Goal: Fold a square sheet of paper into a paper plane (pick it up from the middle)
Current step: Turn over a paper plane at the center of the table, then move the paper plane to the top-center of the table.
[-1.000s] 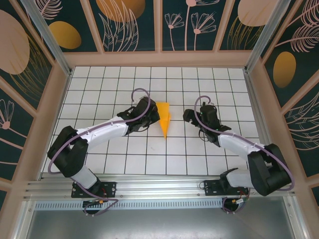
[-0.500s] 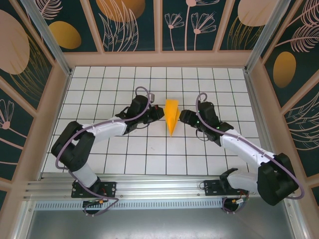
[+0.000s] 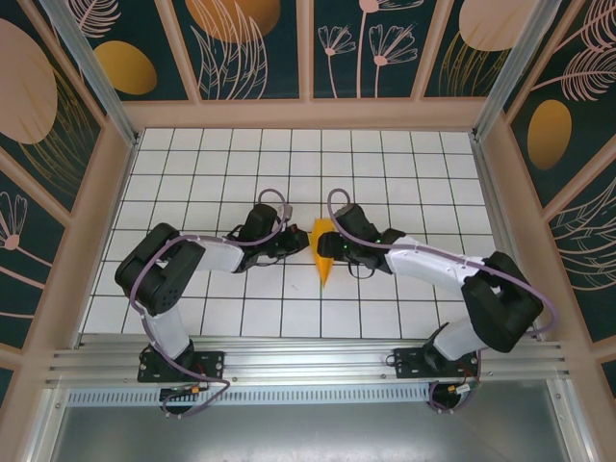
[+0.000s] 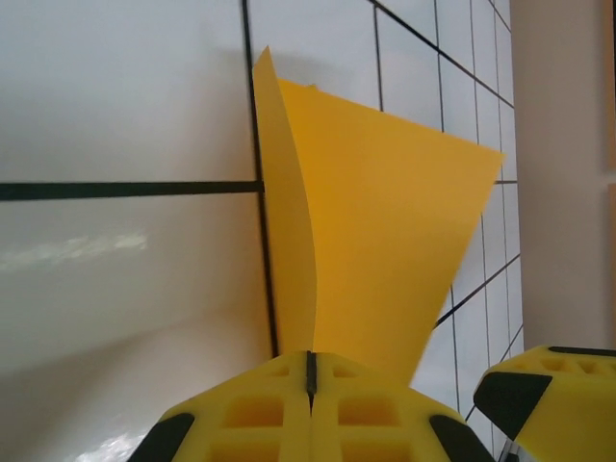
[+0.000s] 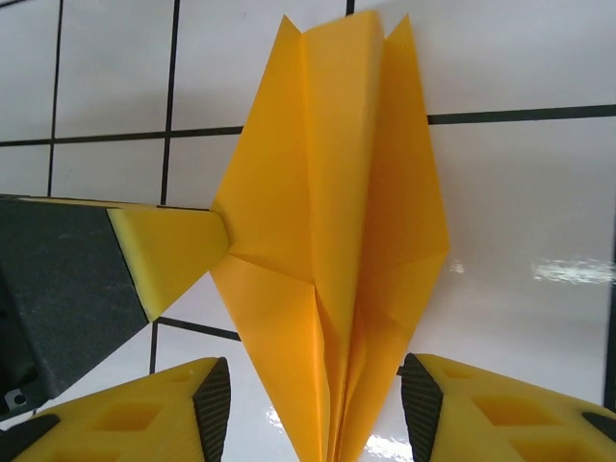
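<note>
The paper plane [image 3: 324, 253], a folded orange-yellow dart, is held just above the white grid table with its point toward the near edge. My left gripper [image 3: 300, 243] is shut on its left wing edge; the left wrist view shows the pinched paper plane [image 4: 380, 231] fanning out from the closed left gripper [image 4: 310, 373]. My right gripper [image 3: 334, 246] has come in from the right. In the right wrist view the right gripper [image 5: 318, 409] stands open astride the narrow end of the paper plane [image 5: 332, 221], with a gap on each side. The left gripper's fingertip [image 5: 173, 255] touches the wing.
The white gridded table [image 3: 423, 154] is walled by wooden posts and patterned panels [image 3: 250, 48]. Both arms meet at the middle of the table. A metal rail [image 3: 308, 361] runs along the near edge by the arm bases.
The left gripper carried the plane slightly right, then toward the near edge. The right arm swung left up to the plane, and its jaws narrowed around it.
</note>
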Motion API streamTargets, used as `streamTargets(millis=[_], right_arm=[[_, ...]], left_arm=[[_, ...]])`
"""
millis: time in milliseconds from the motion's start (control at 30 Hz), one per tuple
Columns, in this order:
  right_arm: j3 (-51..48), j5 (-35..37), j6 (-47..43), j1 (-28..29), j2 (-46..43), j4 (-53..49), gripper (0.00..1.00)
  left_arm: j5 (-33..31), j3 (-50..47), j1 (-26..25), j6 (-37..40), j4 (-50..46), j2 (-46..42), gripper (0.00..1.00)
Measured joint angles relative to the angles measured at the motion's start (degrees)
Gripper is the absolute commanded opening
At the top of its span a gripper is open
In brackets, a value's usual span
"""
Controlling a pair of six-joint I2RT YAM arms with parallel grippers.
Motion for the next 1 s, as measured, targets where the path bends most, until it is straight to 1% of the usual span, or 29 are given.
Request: streamTargets(millis=[167, 300, 567, 867, 1000], right_arm=[[2.78, 0.52, 0.68, 1.46, 3.89, -0.96, 0.51], [3.72, 0.55, 1.27, 1.99, 6.01, -1.27, 0.44], [5.42, 0.79, 1.7, 2.71, 8.66, -2.93, 0.45], [5.95, 4.63, 4.57, 3.8, 9.31, -5.68, 0.46], [5.95, 5.18, 5.57, 3.8, 9.42, -6.03, 0.43]], left_arm=[[0.22, -2.36, 0.52, -1.49, 2.73, 0.09, 0.0], [0.52, -2.99, 0.59, -2.19, 4.26, 0.09, 0.0], [0.68, -3.19, 0.59, -2.6, 6.01, 0.26, 0.0], [0.61, -3.48, 0.59, -2.62, 6.05, 1.46, 0.0], [0.63, -3.74, 0.59, -2.8, 6.08, 1.79, 0.0]])
